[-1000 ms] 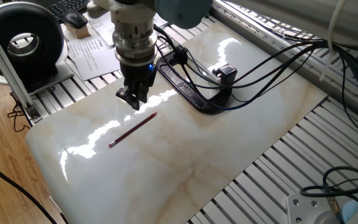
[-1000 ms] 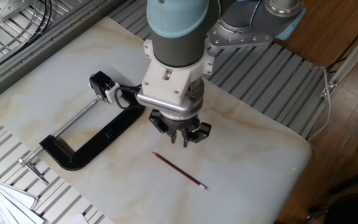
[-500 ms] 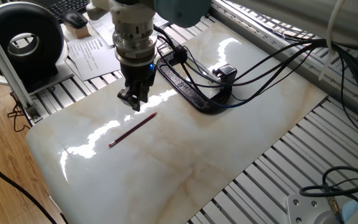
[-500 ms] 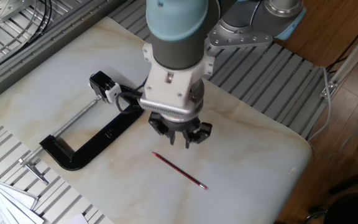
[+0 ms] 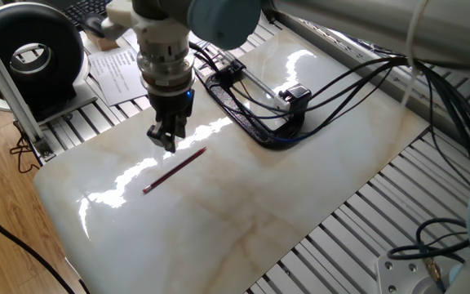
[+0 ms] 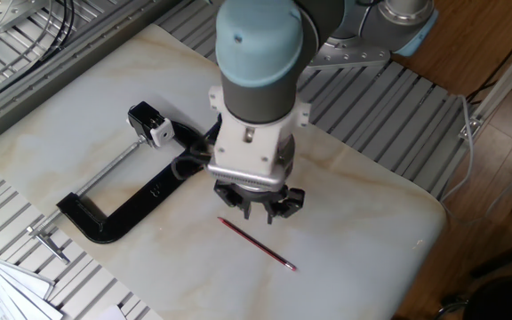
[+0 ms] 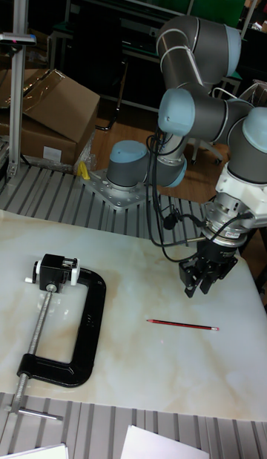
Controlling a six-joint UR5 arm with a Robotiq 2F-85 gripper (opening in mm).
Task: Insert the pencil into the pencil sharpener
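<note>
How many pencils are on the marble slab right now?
1. The pencil lies flat on the slab, just in front of the gripper, apart from the black clamp. No others show in any view.

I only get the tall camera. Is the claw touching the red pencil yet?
Observer: No. In one fixed view the gripper hangs off to one side of the pencil, with bare marble slab showing between them.
Operator: Is anything lit up on the claw?
Observer: Yes, a small blue light glows on its side, which faces away from your camera.
Operator: What's near the sharpener?
Observer: The black clamp, right by the pencil sharpener.
</note>
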